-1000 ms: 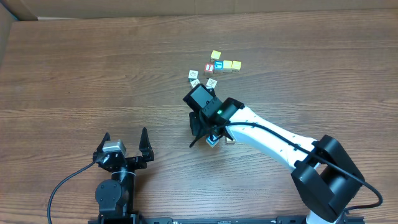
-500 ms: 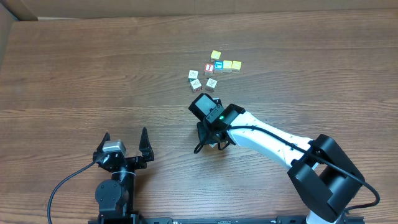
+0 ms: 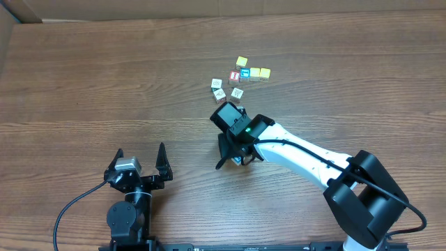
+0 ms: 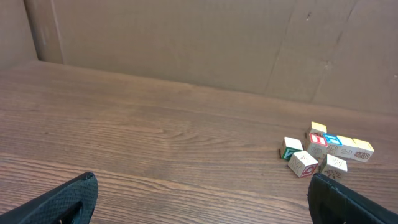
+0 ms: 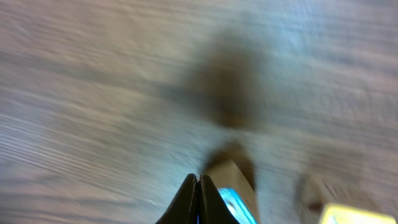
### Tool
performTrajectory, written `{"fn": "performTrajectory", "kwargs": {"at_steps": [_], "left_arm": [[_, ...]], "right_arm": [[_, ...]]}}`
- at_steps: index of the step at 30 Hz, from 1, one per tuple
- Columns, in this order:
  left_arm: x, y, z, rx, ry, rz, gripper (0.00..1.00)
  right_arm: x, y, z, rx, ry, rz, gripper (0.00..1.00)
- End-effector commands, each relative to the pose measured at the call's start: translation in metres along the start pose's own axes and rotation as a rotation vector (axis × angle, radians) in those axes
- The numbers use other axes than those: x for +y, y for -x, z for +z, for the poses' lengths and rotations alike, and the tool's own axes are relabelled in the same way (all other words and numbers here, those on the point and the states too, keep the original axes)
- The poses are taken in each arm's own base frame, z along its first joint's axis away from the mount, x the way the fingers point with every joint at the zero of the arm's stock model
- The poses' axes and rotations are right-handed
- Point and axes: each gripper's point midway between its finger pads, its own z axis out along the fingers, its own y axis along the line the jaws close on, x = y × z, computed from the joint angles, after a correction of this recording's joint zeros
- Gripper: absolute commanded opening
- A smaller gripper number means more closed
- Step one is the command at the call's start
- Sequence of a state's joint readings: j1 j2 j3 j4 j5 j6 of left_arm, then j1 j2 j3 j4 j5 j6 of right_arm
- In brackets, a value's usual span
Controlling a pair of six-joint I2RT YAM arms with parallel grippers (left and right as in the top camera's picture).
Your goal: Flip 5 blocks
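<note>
Several small wooden blocks (image 3: 240, 77) lie in a loose cluster at the far middle of the table, also seen in the left wrist view as blocks (image 4: 323, 149). My right gripper (image 3: 228, 160) is shut and low over the table, nearer than the cluster. In the right wrist view, its closed fingertips (image 5: 198, 179) hover above a block with a blue face (image 5: 233, 193), gripping nothing. A second, blurred block with a yellow patch (image 5: 329, 202) lies just right of it. My left gripper (image 3: 139, 150) stands open and empty near the front edge.
A block with a red "I" (image 3: 235, 76) sits within the far cluster. A cardboard wall (image 4: 186, 43) rises behind the table. The right arm's white link (image 3: 306, 157) stretches across the table from the front right.
The right gripper has shifted a little toward the front over the two near blocks, and it now hides most of them from above. The left arm has not moved.
</note>
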State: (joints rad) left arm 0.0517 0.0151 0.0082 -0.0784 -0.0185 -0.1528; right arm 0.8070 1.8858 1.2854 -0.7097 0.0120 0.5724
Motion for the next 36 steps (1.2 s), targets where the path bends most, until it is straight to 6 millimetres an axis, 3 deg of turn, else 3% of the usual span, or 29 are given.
{"fn": "performTrajectory", "kwargs": {"at_steps": [1, 9, 17, 21, 28, 31, 36], "left_arm": [[-0.004, 0.001, 0.000, -0.006, -0.018, 0.019, 1.00], [-0.004, 0.001, 0.000, -0.006, -0.018, 0.019, 1.00], [-0.004, 0.001, 0.000, -0.006, -0.018, 0.019, 1.00], [-0.004, 0.001, 0.000, -0.006, -0.018, 0.019, 1.00], [-0.004, 0.001, 0.000, -0.006, -0.019, 0.019, 1.00], [-0.004, 0.001, 0.000, -0.006, -0.018, 0.019, 1.00], [-0.004, 0.001, 0.000, -0.006, -0.018, 0.019, 1.00]], "right_arm": [[0.005, 0.028, -0.013, -0.102, -0.004, 0.009, 0.04], [-0.015, 0.011, 0.002, -0.079, -0.066, 0.007, 0.04], [-0.027, -0.006, 0.002, -0.011, -0.117, 0.003, 0.04], [-0.020, 0.003, -0.001, -0.038, -0.096, 0.004, 0.05], [0.004, 0.036, -0.023, -0.123, -0.037, -0.046, 0.06], [0.002, 0.034, -0.021, -0.116, -0.041, -0.046, 0.06], [-0.012, 0.012, -0.004, -0.065, -0.068, -0.042, 0.06]]}}
